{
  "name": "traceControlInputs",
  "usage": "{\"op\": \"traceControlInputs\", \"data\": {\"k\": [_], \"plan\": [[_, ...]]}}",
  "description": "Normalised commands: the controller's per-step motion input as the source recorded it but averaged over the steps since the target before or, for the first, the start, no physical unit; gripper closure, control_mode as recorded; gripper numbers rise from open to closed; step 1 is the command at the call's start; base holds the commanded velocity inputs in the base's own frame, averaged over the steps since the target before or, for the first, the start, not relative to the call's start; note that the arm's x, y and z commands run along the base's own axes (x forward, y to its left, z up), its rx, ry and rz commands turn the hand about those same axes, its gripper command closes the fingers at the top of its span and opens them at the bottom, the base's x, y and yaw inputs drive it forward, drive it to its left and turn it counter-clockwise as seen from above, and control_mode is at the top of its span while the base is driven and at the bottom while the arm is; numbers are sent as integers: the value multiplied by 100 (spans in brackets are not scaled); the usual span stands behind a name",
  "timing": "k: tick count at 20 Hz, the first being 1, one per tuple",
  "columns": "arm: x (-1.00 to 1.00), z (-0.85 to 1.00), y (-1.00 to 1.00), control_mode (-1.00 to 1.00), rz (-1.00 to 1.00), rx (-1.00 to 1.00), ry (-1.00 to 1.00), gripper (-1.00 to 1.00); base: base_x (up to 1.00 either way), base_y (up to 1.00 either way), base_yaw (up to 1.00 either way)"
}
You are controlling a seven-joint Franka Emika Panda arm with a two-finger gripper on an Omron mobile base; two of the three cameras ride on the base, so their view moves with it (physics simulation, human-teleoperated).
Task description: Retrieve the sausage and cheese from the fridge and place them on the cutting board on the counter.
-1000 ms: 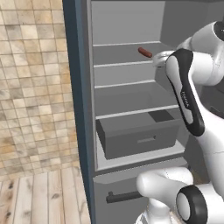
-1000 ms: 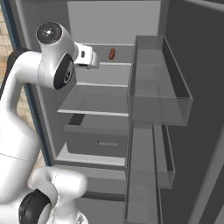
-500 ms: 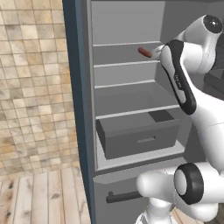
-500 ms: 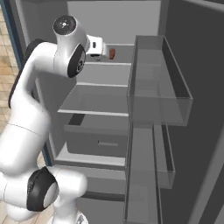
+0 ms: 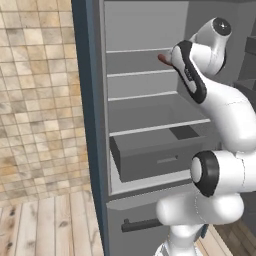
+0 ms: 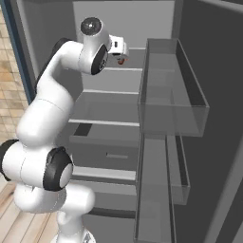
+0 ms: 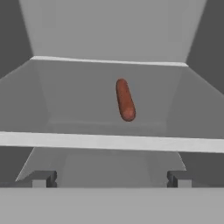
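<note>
Reaching into the open fridge (image 5: 95, 125), gripper (image 7: 111, 178) spread wide, nothing held. Sausage (image 7: 125, 99) lies lengthwise on the upper shelf (image 7: 109, 141), ahead of the fingertips. Best to advance level over the shelf lip, straddle the middle, then close.

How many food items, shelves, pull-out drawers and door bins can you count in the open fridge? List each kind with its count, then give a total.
Food items: 1, the sausage
Shelves: 2, upper, lower
Pull-out drawers: 1, the drawer
Door bins: 3, upper bin, middle bin, lower bin
Total: 7
</note>
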Motion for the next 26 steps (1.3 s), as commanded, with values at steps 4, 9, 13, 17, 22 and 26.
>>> {"op": "traceControlInputs", "data": {"k": [4, 9, 13, 17, 22, 26], "plan": [[94, -5, -3, -100, 0, 0, 0, -100, 0, 0, 0], [85, -9, 0, -100, 0, 0, 1, -100, 0, 0, 0], [58, -22, -4, -100, 0, 0, 1, -100, 0, 0, 0], [44, -22, -15, -100, 0, 0, 0, -100, 0, 0, 0], [49, -8, -11, -100, 0, 1, 0, -100, 0, 0, 0], [31, -15, -3, -100, 0, 3, 2, -100, 0, 0, 0]]}}
